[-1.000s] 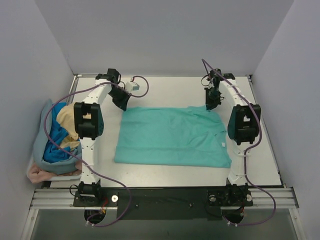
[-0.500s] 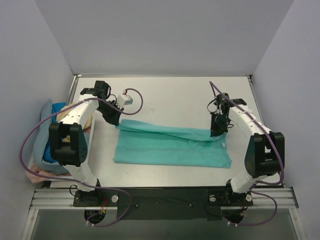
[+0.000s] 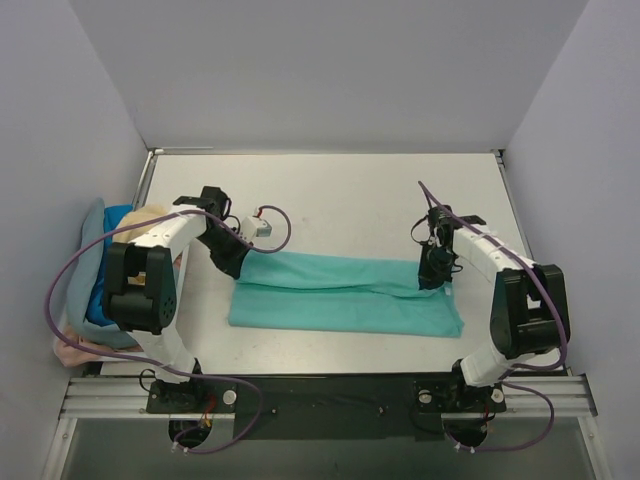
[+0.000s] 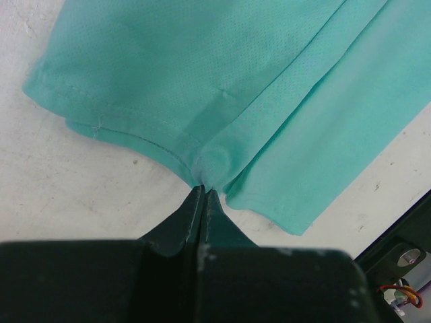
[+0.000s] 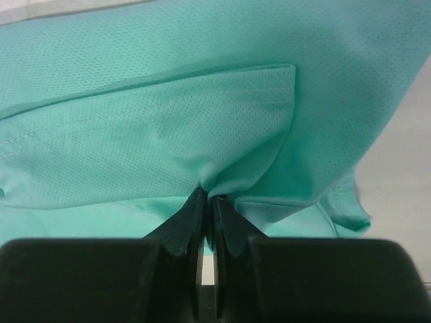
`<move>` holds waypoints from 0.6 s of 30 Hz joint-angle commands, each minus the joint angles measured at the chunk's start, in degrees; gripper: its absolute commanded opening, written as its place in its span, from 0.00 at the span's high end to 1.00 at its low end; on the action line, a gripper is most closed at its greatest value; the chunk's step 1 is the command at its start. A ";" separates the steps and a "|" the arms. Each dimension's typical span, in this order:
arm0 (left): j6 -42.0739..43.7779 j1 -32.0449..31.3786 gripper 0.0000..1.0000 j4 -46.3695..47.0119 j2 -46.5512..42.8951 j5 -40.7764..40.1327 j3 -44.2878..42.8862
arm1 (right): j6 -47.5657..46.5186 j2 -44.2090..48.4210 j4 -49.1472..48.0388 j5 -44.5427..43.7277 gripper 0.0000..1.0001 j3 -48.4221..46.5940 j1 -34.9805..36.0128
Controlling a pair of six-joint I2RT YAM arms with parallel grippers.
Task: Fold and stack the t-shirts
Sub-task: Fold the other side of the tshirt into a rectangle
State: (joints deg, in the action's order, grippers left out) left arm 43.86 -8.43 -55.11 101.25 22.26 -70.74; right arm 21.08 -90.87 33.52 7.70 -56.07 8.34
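Note:
The teal-green t-shirt (image 3: 340,295) lies on the table as a long band, its far half folded over toward the near edge. My left gripper (image 3: 236,263) is shut on the shirt's left far corner; the left wrist view shows the pinched cloth (image 4: 202,165) at my fingertips (image 4: 204,192). My right gripper (image 3: 430,276) is shut on the right far edge; the right wrist view shows the bunched cloth (image 5: 209,168) between my fingertips (image 5: 207,195). A heap at the left holds the bright blue (image 3: 110,290), tan-yellow (image 3: 135,235), pink (image 3: 85,348) and grey-blue (image 3: 85,255) shirts.
The white table (image 3: 340,190) is walled by grey panels on three sides. A black rail (image 3: 330,395) with both arm bases runs along the near edge. Purple cables loop off both arms.
Both grippers have carried the shirt's far edge toward the near edge, folding the shirt from a wide spread into a narrow band. Both arms drew in closer to their bases.

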 commanded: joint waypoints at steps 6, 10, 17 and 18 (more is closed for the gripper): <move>2.81 -0.10 1.00 -1.49 -2.73 0.77 -1.07 | 5.28 7.28 4.54 -3.75 0.73 5.01 -0.69; 4.12 -0.01 1.00 -3.41 -2.81 1.82 -1.68 | 6.34 9.22 5.68 -2.61 0.67 7.21 -2.36; 14.21 0.43 0.38 -13.87 -4.22 1.82 -7.73 | 3.54 14.23 6.91 -4.19 0.72 3.44 -4.30; 15.72 0.60 0.29 -17.45 -4.48 2.52 -8.53 | 3.18 13.97 7.00 -3.84 0.73 2.82 -4.21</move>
State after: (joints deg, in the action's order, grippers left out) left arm 50.74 -8.43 -62.26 100.29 22.50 -73.63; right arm 25.67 -78.81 37.43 4.82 -49.34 3.92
